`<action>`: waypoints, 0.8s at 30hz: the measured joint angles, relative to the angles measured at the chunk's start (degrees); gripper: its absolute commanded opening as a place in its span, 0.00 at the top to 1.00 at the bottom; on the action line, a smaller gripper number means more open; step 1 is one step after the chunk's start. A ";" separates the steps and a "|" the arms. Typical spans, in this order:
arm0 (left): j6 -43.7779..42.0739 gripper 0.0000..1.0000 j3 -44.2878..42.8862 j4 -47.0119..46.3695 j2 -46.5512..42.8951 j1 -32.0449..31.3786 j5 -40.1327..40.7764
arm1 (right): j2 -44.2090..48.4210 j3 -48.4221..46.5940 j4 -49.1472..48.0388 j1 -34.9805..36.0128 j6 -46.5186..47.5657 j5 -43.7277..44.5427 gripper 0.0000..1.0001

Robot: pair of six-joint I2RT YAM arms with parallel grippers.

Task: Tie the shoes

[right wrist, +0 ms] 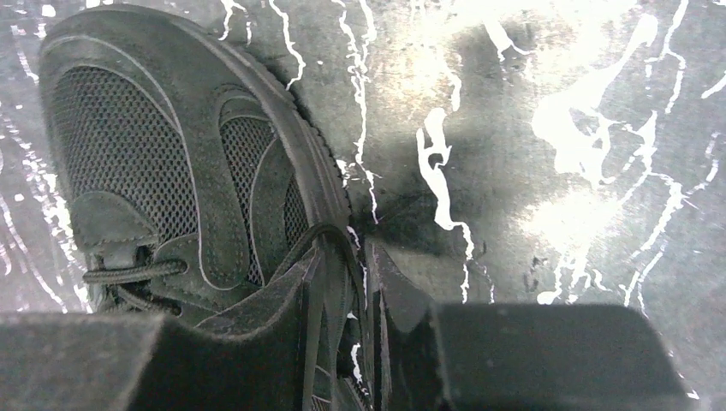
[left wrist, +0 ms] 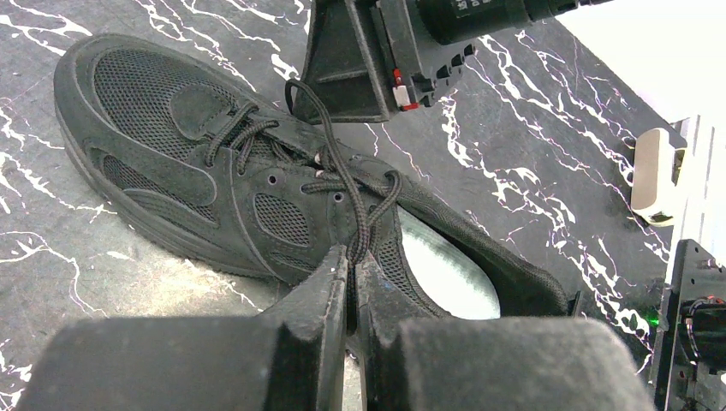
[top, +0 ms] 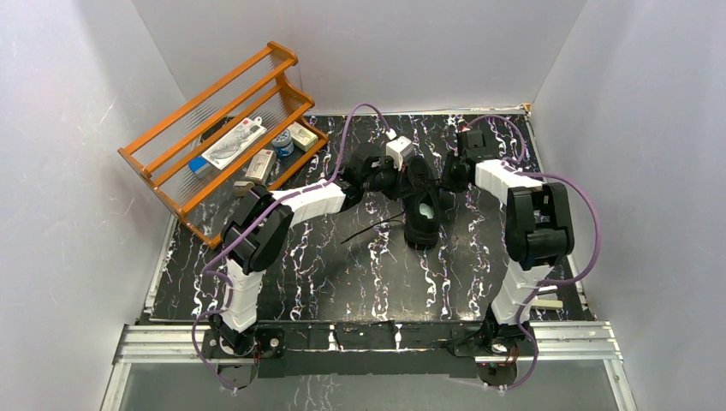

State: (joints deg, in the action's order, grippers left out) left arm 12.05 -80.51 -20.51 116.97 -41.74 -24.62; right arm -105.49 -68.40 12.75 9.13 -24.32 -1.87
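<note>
Left wrist view: left pincer [left wrist: 351, 276] closed on lace [left wrist: 347, 175] at sneaker [left wrist: 171, 145] opening — right pincer [right wrist: 361, 261] closing on lace beside sneaker toe.

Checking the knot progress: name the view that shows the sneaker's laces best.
Left wrist: the laces criss-cross up close, one strand pinched in the left tool. Top external shows a trailing strand; right wrist, a small part.

sneaker [left wrist: 188, 197] is looking matte w/ mesh panels + suede-ish overlays, laces [left wrist: 342, 171] showing woven cord. tabletop [left wrist: 531, 171] is shining glossy, marble-look. rack [top: 282, 56] is looking like varnished orange wood imo.
</note>
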 measured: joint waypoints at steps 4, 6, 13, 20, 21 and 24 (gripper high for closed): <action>-0.04 1.00 0.00 0.09 0.00 0.00 -0.02 | -1.36 -3.08 4.44 1.22 0.92 6.36 0.67; -0.09 1.00 0.00 0.24 0.00 0.00 0.00 | -2.64 -3.02 6.69 0.96 2.16 9.62 0.66; -0.44 1.00 0.00 0.42 0.00 0.00 -0.04 | -2.86 -3.13 10.34 0.22 6.78 9.42 0.56; -0.48 1.00 0.24 0.42 0.00 0.00 -0.24 | 3.67 3.26 9.31 0.17 12.37 0.85 0.52; -0.48 1.00 0.33 0.44 0.00 0.00 -0.24 | 4.33 3.65 9.16 0.24 12.79 -0.02 0.51; -0.46 1.00 0.35 0.39 0.00 0.04 -0.31 | 4.70 4.17 7.19 0.26 13.81 -2.75 0.49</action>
State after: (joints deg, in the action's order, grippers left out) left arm 11.60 -80.16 -20.12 116.97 -41.69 -24.93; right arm -100.79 -64.23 19.94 9.39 -10.50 -4.62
